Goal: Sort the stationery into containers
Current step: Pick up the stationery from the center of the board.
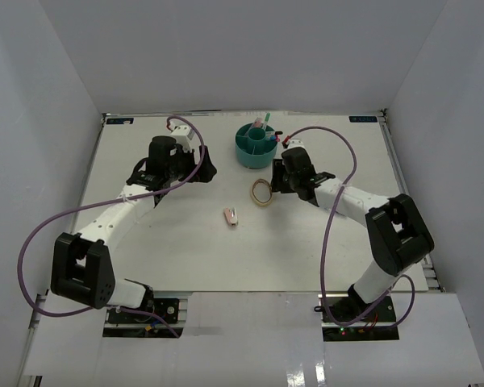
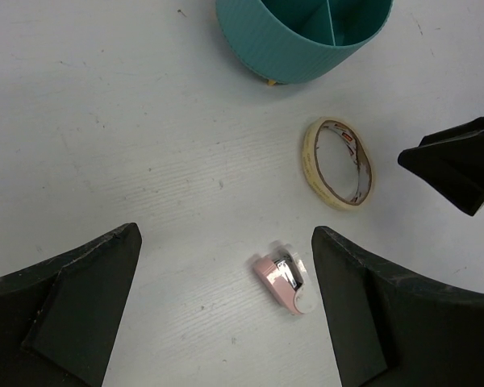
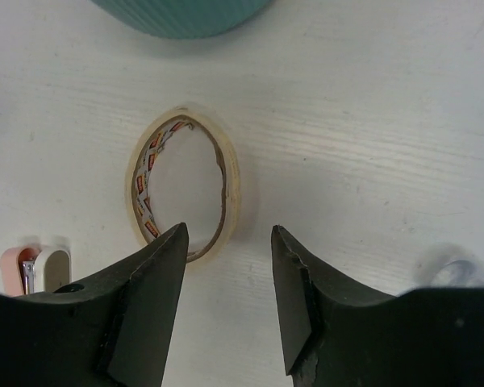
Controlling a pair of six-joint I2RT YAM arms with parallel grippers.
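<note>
Three pieces lie loose on the worktop [image 1: 169, 234], one of them clear, so I judge the sorting to be near its end. The teal organizer [image 1: 250, 153] stands at the far side with a few pens [image 1: 260, 125] upright in it. The tan tape roll [image 3: 231, 173] lies flat just in front of it, near its wall but not touching. A small pink item [image 2: 278, 282] lies apart from the roll, nearer the arm bases.

The step in hand looks like the pickup of the tape roll, and it falls to my right end effector [image 3: 230, 242]. Its fingers are spread and hold nothing. In my right wrist view they hang over the near edge of the roll, with the left fingertip overlapping the rim and the other just outside it. I cannot tell how high above the roll they are.

My left end effector [image 2: 226, 234] is opened wide and empty, well back from all three pieces, with the pink item in sight between its fingers.

For the next move I would put one right finger inside the ring and the other outside, come down to the worktop, then close on the roll's wall. The roll is thin and flat, so a high grip would likely slip off. After that comes a lift clear and a short carry over the organizer's rim to an open compartment
</note>
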